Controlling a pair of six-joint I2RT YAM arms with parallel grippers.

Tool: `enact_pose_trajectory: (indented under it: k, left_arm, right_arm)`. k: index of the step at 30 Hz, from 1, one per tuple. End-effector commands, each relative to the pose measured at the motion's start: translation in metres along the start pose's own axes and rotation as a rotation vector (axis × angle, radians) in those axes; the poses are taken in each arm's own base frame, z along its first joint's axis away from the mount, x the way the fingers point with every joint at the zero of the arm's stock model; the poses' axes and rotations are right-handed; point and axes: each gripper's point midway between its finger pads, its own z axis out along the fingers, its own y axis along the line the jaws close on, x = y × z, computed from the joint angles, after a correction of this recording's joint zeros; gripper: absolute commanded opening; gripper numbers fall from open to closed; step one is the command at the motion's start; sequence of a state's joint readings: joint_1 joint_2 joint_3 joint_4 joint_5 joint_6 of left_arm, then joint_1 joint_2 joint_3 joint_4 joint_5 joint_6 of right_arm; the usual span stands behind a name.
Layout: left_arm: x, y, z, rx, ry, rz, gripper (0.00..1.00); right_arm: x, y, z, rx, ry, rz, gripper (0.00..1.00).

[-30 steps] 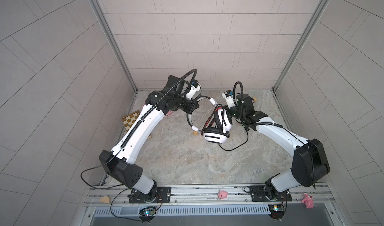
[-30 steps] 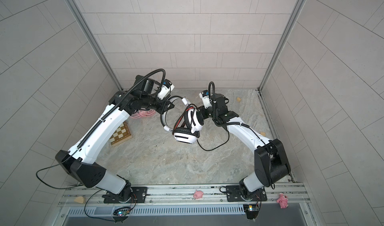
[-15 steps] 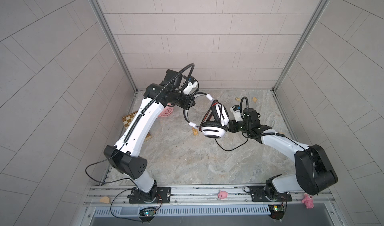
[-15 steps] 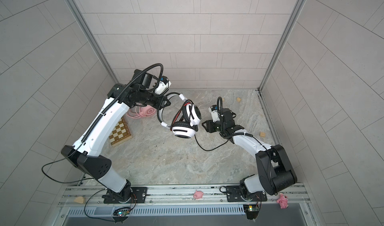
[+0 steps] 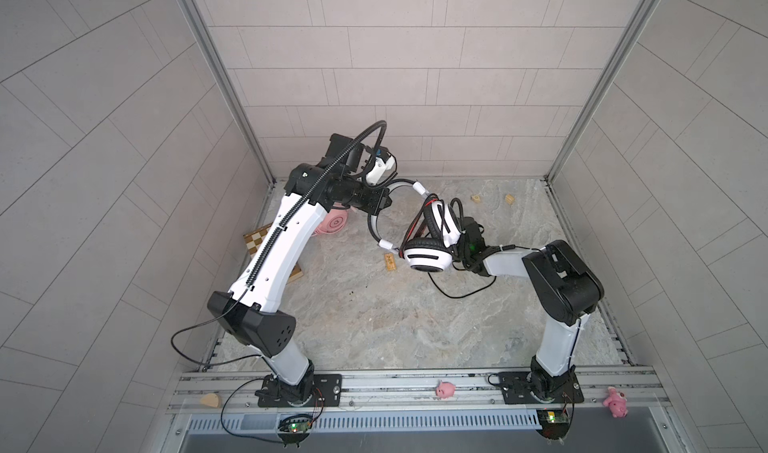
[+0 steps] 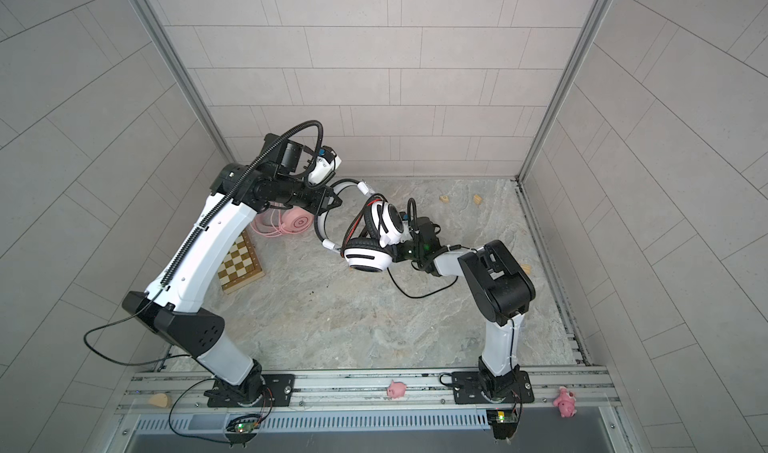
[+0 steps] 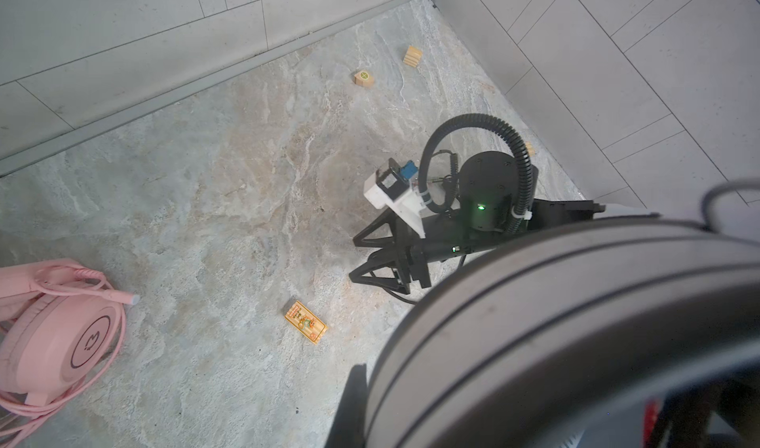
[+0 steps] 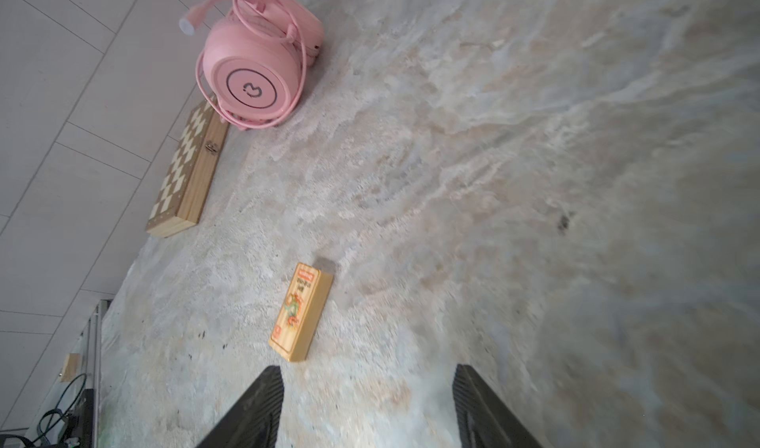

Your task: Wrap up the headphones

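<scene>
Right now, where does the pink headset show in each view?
Top view: pink headset, back left, partly behind the left arm.
Top view: pink headset beside the chessboard box.
Left wrist: cut by the frame edge.
Right wrist: next to the chessboard box.
Landmark: printed wooden block, in three views.

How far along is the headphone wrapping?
Done: the all-pink corded headset lies with its pink cable coiled round it. In hand: the left tool holds the white-and-black over-ear headset up by its headband; the right tool is open, empty. Left: its thin black cable trails loose.
</scene>
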State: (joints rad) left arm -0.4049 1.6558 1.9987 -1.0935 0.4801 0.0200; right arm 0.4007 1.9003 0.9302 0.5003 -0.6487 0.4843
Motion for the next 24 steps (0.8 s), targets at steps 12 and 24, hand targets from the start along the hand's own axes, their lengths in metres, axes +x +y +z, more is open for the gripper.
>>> enact_pose_trajectory:
  k: [12, 24]
  left_arm:
    - [-0.029, 0.009, -0.005, 0.039, -0.114, -0.117, 0.0]
    - [-0.056, 0.066, -0.007, -0.057, -0.303, -0.398, 0.0]
  right_arm:
    - [0.0, 0.001, 0.021, -0.107, -0.071, 0.098, 0.24]
    - [0.035, 0.011, -0.016, -0.022, -0.023, 0.084, 0.0]
